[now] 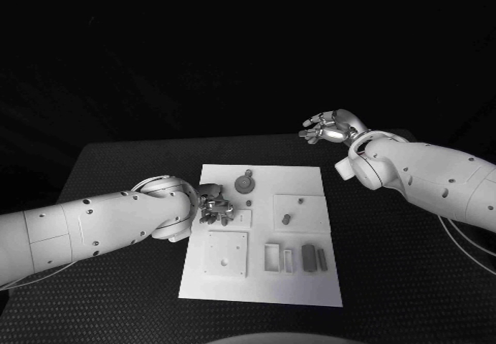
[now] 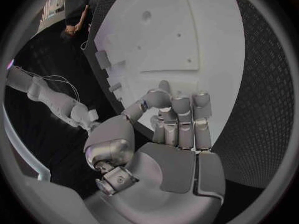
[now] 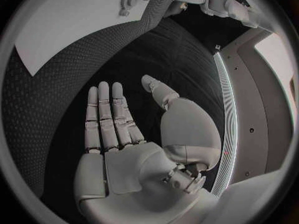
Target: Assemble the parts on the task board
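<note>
Early stage, I'd judge: parts (image 1: 308,255) lie loose on the task board (image 1: 261,287), mid-bench. Left hand (image 1: 214,206) over board's left edge, fingers curled, grip unclear. Right hand (image 1: 329,127) flat, empty, well behind board.

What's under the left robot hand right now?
The left robot hand is over the task board, at its left edge. A small raised block shows beside its fingers. Whatever lies directly beneath the fingers is covered.
</note>
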Controlling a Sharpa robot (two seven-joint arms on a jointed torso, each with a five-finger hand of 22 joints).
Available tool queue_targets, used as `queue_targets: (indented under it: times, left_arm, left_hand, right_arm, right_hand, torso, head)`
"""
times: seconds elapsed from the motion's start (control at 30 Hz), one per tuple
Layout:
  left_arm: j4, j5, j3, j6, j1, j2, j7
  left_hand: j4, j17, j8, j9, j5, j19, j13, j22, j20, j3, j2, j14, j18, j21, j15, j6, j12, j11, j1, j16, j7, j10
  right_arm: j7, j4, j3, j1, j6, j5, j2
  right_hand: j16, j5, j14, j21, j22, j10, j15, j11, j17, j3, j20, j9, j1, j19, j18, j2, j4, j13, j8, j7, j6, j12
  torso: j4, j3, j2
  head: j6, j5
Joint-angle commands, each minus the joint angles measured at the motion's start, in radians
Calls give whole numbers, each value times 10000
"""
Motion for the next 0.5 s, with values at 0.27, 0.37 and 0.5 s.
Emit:
queue_targets:
  times: [0.27, 0.37, 0.5]
  left_arm:
    - [-22, -34, 9, 474, 57, 87, -139]
    - [-24, -468, 9, 473, 68, 118, -184]
    - [-27, -608, 9, 470, 73, 133, -216]
  left_hand:
    - [-29, -20, 42, 10, 80, -1, -6, 191, -1098, -21, 426, -6, -11, 60, -90, 539, 61, -299, 218, 56, -465, -365]
    - [-35, -21, 41, 11, 87, -3, -8, 192, -1100, -12, 427, -7, -9, 61, -91, 538, 63, -300, 215, 57, -466, -366]
    - [-45, -24, 45, 13, 110, -5, -10, 193, -1105, 13, 408, -5, -2, 67, -95, 543, 72, -305, 219, 64, -470, -367]
  right_arm:
    - [89, 2, 5, 0, 133, -8, 4]
    - [89, 4, 5, 0, 140, -8, 6]
    - [89, 3, 5, 0, 138, -8, 8]
  right_hand:
    - [-60, 38, -11, -74, 19, -1185, 47, 770, 18, -41, 13, -14, -55, 36, -106, 27, -13, -16, 60, 190, 151, 36]
    - [-61, 37, -11, -76, 22, -1185, 47, 770, 19, -40, 13, -16, -54, 36, -106, 28, -14, -18, 60, 190, 151, 37]
    - [-63, 34, -11, -79, 25, -1185, 48, 771, 21, -42, 14, -17, -54, 37, -107, 26, -16, -22, 61, 190, 151, 39]
  torso:
    - [-9, 1, 1]
    - [-10, 4, 2]
    - [-9, 2, -1]
  head:
    - [3, 22]
    - [4, 25]
    - [-1, 28]
